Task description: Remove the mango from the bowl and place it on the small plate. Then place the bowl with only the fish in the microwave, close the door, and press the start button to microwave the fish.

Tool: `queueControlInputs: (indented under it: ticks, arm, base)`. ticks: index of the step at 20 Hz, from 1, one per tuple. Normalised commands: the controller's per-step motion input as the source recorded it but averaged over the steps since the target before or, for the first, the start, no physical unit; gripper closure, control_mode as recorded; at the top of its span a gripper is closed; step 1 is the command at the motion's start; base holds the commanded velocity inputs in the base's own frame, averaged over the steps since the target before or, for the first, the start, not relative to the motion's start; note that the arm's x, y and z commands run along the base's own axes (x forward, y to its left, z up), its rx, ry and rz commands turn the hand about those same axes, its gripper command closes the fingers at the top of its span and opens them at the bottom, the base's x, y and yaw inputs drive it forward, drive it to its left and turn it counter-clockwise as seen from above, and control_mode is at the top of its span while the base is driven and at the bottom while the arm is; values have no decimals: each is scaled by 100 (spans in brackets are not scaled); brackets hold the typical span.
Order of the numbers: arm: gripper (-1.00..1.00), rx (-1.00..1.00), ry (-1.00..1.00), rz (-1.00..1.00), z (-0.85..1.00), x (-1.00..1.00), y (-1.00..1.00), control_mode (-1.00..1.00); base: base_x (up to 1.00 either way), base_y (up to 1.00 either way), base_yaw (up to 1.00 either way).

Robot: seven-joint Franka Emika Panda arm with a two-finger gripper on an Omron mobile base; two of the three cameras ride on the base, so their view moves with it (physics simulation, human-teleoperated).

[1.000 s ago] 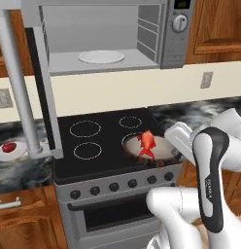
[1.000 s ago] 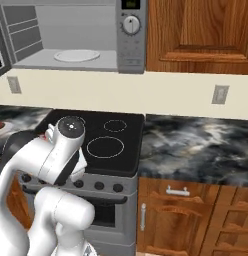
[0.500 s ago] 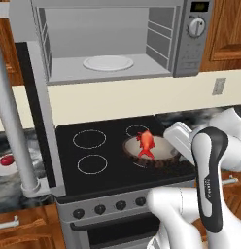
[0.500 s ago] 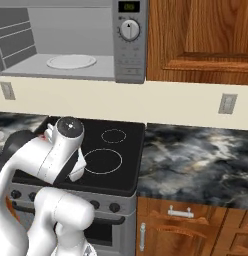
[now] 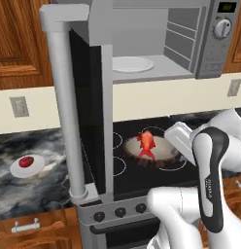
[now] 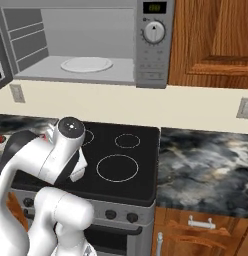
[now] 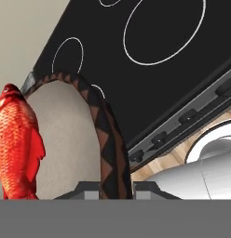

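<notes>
Jaws of the gripper (image 7: 116, 189) are clamped on the rim of the bowl (image 7: 108, 135), one dark finger tip on each side of the wall, as the hand view shows. Microwave (image 5: 210, 39): mounted above the stove, control panel with round knob at right, white turntable inside its lit cavity. Door (image 5: 91, 97): swung fully open to the left, its long grey handle bar standing upright in the foreground of the left base view. Stove (image 6: 121, 165): black glass top with ringed burners, knobs along its front edge, set between stretches of marbled bench (image 6: 206, 160). Bowl (image 5: 151, 151): brown outside, pale inside, over the stove top at its right side, beside the white arm. Fish (image 5: 146, 142): orange-red, lying in the bowl. Small plate (image 5: 27, 166): white, on the bench left of the stove and well apart from the bowl. Mango (image 5: 26, 161): dark red, resting on the small plate.
</notes>
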Motion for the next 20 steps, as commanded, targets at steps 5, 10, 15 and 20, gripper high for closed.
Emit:
queueControlInputs:
  ticks: [5, 10, 15, 20]
  arm:
    - [100, 0, 0, 0, 0, 0, 0, 100]
    - [100, 0, 0, 0, 0, 0, 0, 100]
    - [100, 0, 0, 0, 0, 0, 0, 100]
    - [100, 0, 0, 0, 0, 0, 0, 100]
  base:
    - [64, 7, 5]
    - [74, -22, 3]
    - [49, -7, 5]
    - [23, -1, 5]
